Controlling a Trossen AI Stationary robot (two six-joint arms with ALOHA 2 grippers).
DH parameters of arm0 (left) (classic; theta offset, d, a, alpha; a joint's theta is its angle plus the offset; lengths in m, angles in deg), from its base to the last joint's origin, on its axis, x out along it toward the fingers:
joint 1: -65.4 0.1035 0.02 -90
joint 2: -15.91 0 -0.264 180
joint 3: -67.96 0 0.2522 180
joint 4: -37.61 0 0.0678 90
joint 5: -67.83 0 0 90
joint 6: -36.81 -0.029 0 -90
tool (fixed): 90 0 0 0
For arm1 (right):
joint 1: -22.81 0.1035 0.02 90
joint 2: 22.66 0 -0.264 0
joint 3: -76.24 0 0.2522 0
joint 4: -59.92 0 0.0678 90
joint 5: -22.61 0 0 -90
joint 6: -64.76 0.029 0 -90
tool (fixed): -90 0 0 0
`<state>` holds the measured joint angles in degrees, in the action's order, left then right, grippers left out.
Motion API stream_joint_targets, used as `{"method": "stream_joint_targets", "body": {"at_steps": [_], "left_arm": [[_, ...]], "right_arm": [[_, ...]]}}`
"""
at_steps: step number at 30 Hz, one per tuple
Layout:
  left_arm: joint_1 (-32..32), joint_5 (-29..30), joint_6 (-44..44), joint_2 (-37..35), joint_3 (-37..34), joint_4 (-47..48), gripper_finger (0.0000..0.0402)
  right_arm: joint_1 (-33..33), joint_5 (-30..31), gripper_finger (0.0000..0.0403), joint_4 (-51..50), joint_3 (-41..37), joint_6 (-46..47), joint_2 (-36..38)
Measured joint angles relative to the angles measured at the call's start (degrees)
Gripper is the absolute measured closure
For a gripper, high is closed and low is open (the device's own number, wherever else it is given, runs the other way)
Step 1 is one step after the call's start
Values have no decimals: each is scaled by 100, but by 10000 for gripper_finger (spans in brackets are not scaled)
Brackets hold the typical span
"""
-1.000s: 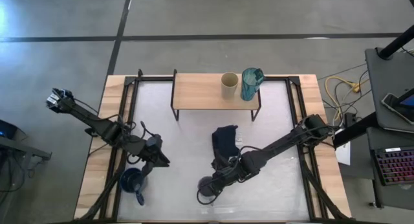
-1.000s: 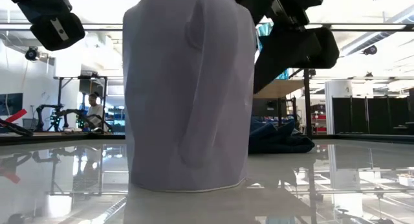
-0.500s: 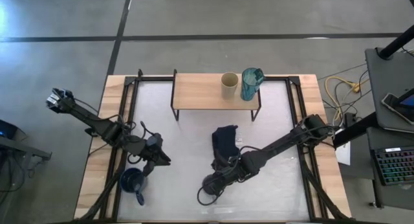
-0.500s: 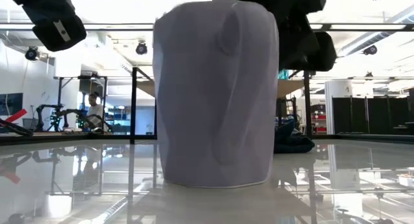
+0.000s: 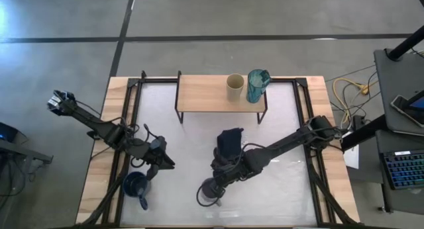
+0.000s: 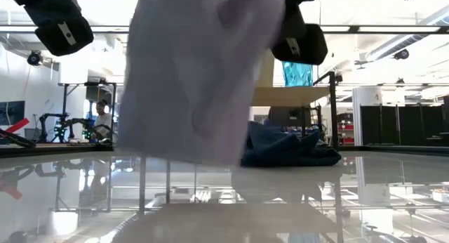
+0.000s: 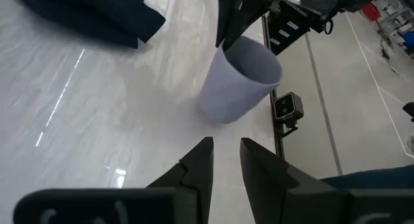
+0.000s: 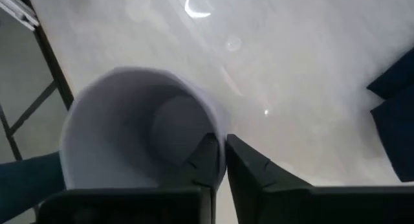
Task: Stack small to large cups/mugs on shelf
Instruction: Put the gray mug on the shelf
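Note:
A grey-lavender mug (image 5: 207,192) hangs tilted just above the white tabletop near its front edge, with my right gripper (image 5: 217,181) shut on it; in the low view this mug (image 6: 203,74) fills the middle. On the light-wood shelf (image 5: 202,93) at the far side stand a beige cup (image 5: 234,87) and a teal mug (image 5: 257,85). Near the front left a dark blue mug (image 5: 136,185) stands on its base. My left gripper (image 5: 163,164) hovers beside it, slightly open with nothing between its fingers (image 7: 202,160). My right gripper pinches the mug's rim wall (image 8: 217,129), one finger inside the mug and one outside. The fingers come from above, slanting from the table's right. The mug is lifted clear of the table and tilted, its base (image 6: 175,155) lowest.
A crumpled dark navy cloth (image 5: 230,143) lies mid-table, just beyond the held mug. The left half of the shelf board is bare. Black frame bars (image 5: 305,123) run along the table's sides. A person (image 6: 103,120) sits far off in the room.
My right gripper has taken hold of the grey-lavender mug and shifted a little toward the table's left edge. The mug, which stood upright on its base, is now lifted off the table and tipped.

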<state>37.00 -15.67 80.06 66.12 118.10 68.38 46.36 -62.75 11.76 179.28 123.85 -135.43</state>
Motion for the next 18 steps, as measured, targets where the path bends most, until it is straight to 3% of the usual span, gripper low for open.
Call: {"method": "stream_joint_targets", "body": {"at_steps": [18], "left_arm": [[0, -13, -10, 0, -9, 1, 338]], "right_arm": [[-10, -206, 340, 4, -190, 26, 0]]}}
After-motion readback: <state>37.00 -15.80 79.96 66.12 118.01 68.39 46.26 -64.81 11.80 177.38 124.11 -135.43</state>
